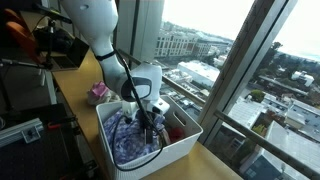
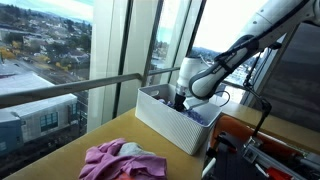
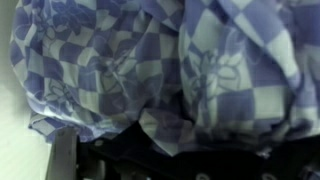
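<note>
- My claw (image 1: 151, 127) hangs straight down from the arm, inside a white bin (image 1: 172, 152) that stands on the wooden table (image 2: 58, 152) by the window.
- The jaws are spread as wide as they go, and I see nothing clamped between them.
- A blue-and-white checked cloth (image 1: 124, 136) lies crumpled in the bin, directly beneath the claw and spreading out to one side of it.
- In the wrist view the checked cloth (image 3: 150, 70) fills almost the whole picture, so it sits very close under the fingers. I cannot tell whether the tips already touch it.
- A dark band runs along the lower edge of that view; I cannot make out what it is.
- In an exterior view only a little of the cloth (image 2: 203, 116) shows above the bin's rim, just beside the claw (image 2: 183, 103).
- A pink cloth (image 2: 120, 160) lies bunched on the table outside the bin, well apart from the claw.
</note>
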Controlling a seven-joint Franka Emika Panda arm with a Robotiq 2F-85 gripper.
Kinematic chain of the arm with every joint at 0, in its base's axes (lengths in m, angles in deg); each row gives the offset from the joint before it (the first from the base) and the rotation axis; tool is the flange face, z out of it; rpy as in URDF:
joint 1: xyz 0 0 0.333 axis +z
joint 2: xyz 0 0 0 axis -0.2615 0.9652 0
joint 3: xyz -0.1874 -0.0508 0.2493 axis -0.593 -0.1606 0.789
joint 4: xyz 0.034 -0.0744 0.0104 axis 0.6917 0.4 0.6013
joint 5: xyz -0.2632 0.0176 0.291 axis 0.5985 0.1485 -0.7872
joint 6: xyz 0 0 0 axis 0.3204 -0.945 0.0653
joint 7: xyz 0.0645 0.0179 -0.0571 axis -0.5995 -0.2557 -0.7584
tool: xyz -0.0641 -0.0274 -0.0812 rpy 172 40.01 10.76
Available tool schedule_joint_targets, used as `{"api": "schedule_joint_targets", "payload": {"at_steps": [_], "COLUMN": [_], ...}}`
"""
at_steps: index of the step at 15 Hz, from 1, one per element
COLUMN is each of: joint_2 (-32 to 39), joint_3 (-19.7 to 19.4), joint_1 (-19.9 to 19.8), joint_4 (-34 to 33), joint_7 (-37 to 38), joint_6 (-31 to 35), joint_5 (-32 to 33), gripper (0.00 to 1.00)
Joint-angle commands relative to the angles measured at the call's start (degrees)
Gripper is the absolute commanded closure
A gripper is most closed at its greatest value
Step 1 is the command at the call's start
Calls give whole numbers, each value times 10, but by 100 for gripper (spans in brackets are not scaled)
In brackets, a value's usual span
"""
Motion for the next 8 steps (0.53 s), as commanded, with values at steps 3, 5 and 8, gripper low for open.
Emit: {"api": "schedule_joint_targets", "payload": {"at_steps": [3,5,8], "joint_2": [88,82,66], "joint_3": [10,15,20], "joint_1": [-14,-19,-21], "joint_4": [-41,-42,-39], "joint_7": [-32,-46,-61], "joint_6": [-5,-16,-29], "joint_5": [-52,-72,-94], "gripper": [19,32,55]}}
